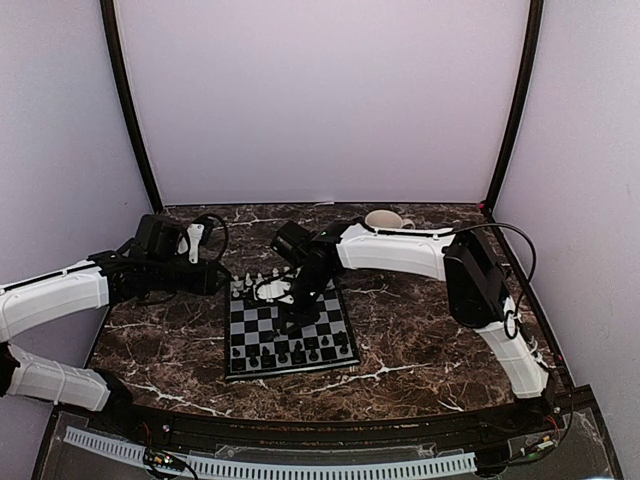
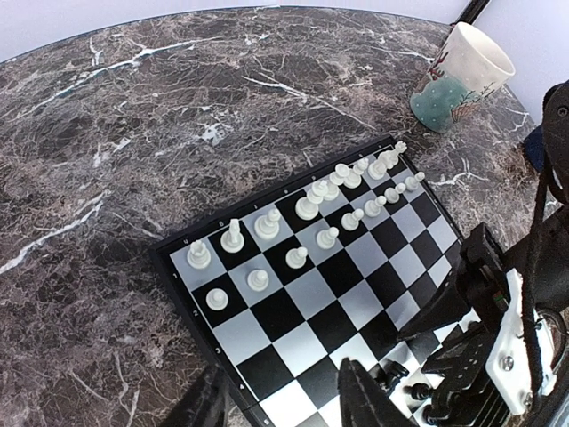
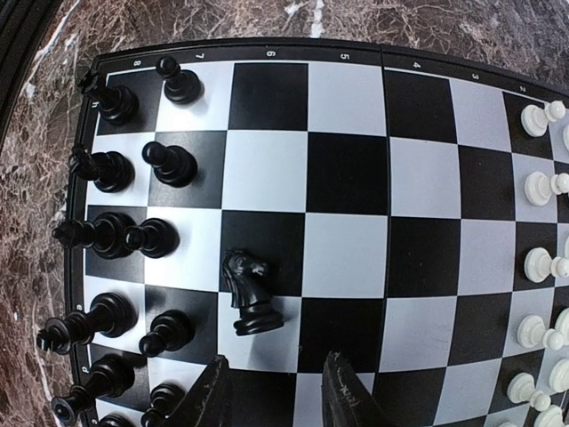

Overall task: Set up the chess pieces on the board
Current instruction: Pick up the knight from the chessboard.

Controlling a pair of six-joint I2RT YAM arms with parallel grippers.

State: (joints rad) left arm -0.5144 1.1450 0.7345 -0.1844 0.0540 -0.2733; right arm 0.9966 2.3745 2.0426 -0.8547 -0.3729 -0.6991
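The board point(image 1: 290, 330) lies mid-table. White chess pieces point(image 2: 322, 191) stand in two rows along its far edge, black pieces point(image 3: 111, 236) in two rows along its near edge. One black knight point(image 3: 249, 289) is apart from the rows, a file inward, and seems to lie on its side. My right gripper point(image 3: 277, 396) hovers open and empty just short of the knight, over the board in the top view point(image 1: 294, 316). My left gripper point(image 2: 284, 405) is open and empty over the board's left edge, beside the white rows point(image 1: 222, 279).
A white and teal mug point(image 2: 458, 76) stands on the marble tabletop point(image 2: 107, 133) beyond the board's far right corner; it also shows in the top view point(image 1: 385, 219). The right arm point(image 2: 502, 329) crosses the board close to my left gripper. Walls enclose the table.
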